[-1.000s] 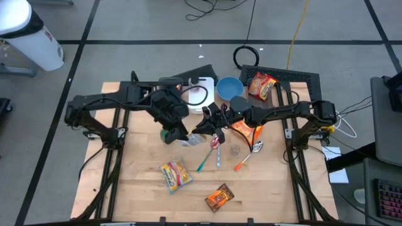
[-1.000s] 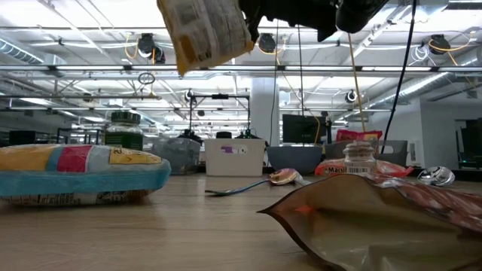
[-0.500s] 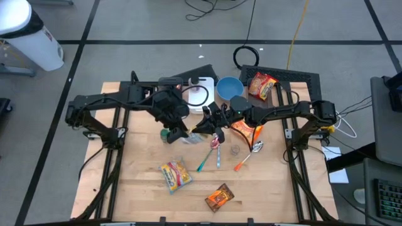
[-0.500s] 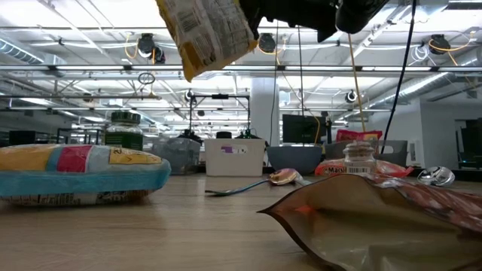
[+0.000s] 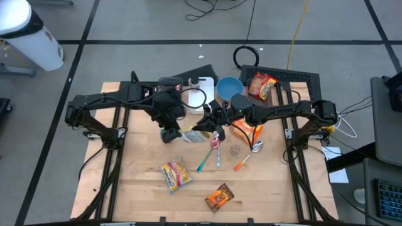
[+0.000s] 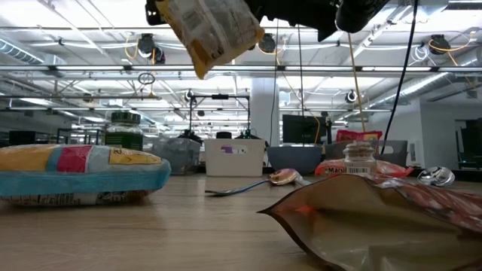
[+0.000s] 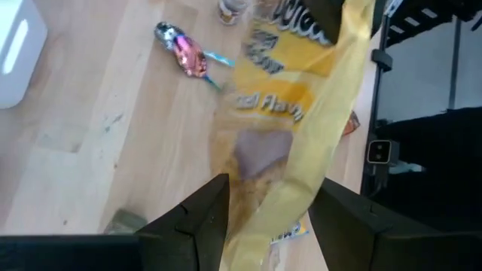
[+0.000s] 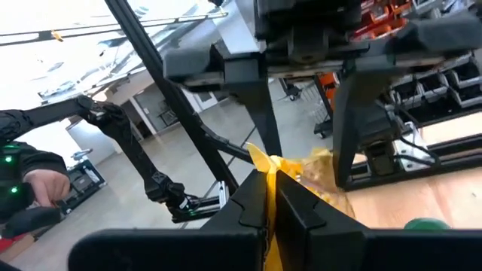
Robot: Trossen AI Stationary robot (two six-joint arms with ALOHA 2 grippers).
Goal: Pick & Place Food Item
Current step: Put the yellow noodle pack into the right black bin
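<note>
At table centre, your pinched-shut right gripper (image 8: 269,197) is holding the crinkly yellow plastic snack bag (image 6: 211,30) aloft, your left gripper's jaws part open around it; placing remains, perhaps toward twelve o'clock

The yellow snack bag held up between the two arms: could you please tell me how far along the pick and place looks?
Done: the yellow snack bag is lifted clear of the table. In hand: only the right claw grips it, shut on one edge, the left claw open around another. Left: setting it down; no destination is evident, and other packets, including the orange packet, lie untouched.
</note>
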